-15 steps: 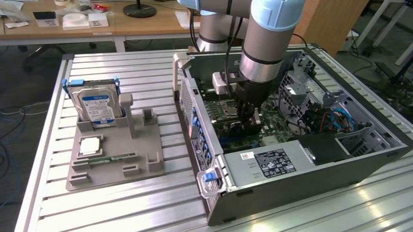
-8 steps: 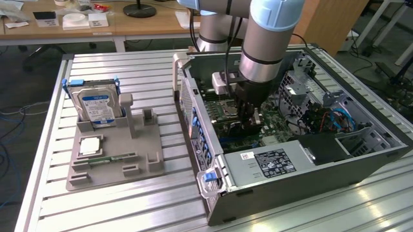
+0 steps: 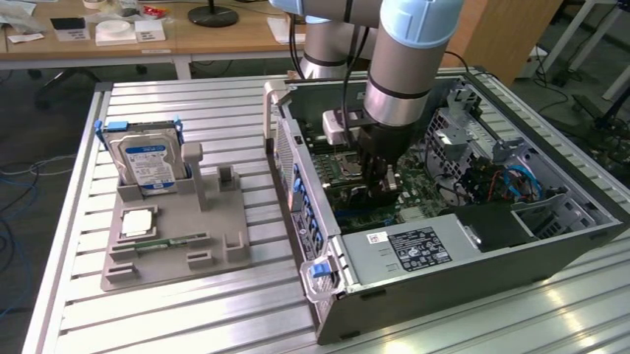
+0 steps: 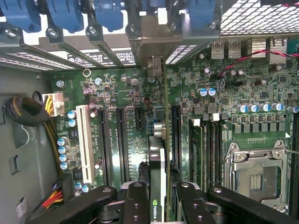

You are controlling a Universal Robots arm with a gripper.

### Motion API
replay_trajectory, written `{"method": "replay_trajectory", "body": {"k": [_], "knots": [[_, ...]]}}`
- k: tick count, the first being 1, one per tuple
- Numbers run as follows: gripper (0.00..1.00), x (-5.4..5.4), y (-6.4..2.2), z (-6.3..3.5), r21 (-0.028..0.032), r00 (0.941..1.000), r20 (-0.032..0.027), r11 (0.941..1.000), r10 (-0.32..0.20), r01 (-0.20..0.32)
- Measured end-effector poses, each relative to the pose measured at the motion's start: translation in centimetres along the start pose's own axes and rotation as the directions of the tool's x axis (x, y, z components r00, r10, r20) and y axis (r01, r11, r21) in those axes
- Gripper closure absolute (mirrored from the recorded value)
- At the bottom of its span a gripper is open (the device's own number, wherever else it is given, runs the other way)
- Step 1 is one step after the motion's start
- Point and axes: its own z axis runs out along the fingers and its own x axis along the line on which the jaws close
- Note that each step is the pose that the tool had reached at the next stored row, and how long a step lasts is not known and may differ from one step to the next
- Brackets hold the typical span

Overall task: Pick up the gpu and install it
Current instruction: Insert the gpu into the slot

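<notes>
1. The arm is reaching down into the open computer case (image 3: 462, 243), with the gripper (image 3: 379, 184) hanging low over the motherboard (image 4: 117, 93).
2. The jaws are clamping the gpu (image 4: 157, 182) edge-on; the card is sitting between the two black fingers (image 4: 135, 205), its NVIDIA mark showing.
3. The gpu is standing upright over the motherboard's expansion slots, bracket end pointing toward the case's rear slot openings.
4. Beside the case, on the counter (image 3: 197, 110), the hard drive (image 3: 150, 158) is standing in the grey holder (image 3: 177, 236).
</notes>
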Motion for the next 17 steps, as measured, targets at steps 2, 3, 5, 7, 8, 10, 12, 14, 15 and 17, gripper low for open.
{"method": "replay_trajectory", "body": {"k": [2, 3, 5, 7, 8, 10, 12, 14, 15, 17], "knots": [[0.74, 0.03, 0.02, 0.0, 0.0013, 1.0, 0.0001, 1.0, 0.0, 0.0], [0.74, 0.03, 0.04, 0.01, 0.0029, 1.0, 0.0001, 1.0, 0.0, 0.0], [0.74, 0.04, 0.05, 0.01, 0.0059, 1.0, 0.0004, 1.0, 0.0, 0.0], [0.74, 0.04, 0.06, 0.02, 0.008, 1.0, 0.0007, 1.0, 0.0, 0.0], [0.74, 0.04, 0.09, 0.03, 0.0094, 1.0, 0.001, 1.0, 0.0, 0.0], [0.74, 0.05, 0.12, 0.03, 0.0117, 1.0, 0.0014, 0.9999, 0.0, 0.0], [0.74, 0.06, 0.15, 0.03, 0.0137, 1.0, 0.0016, 0.9999, 0.0, 0.0], [0.74, 0.06, 0.16, 0.04, 0.0142, 1.0, 0.0017, 0.9999, 0.0, 0.0], [0.74, 0.06, 0.16, 0.04, 0.0142, 1.0, 0.0017, 0.9999, 0.0, 0.0], [0.74, 0.09, 0.18, 0.04, 0.0144, 1.0, 0.0019, 0.9999, 0.0, 0.0]]}}
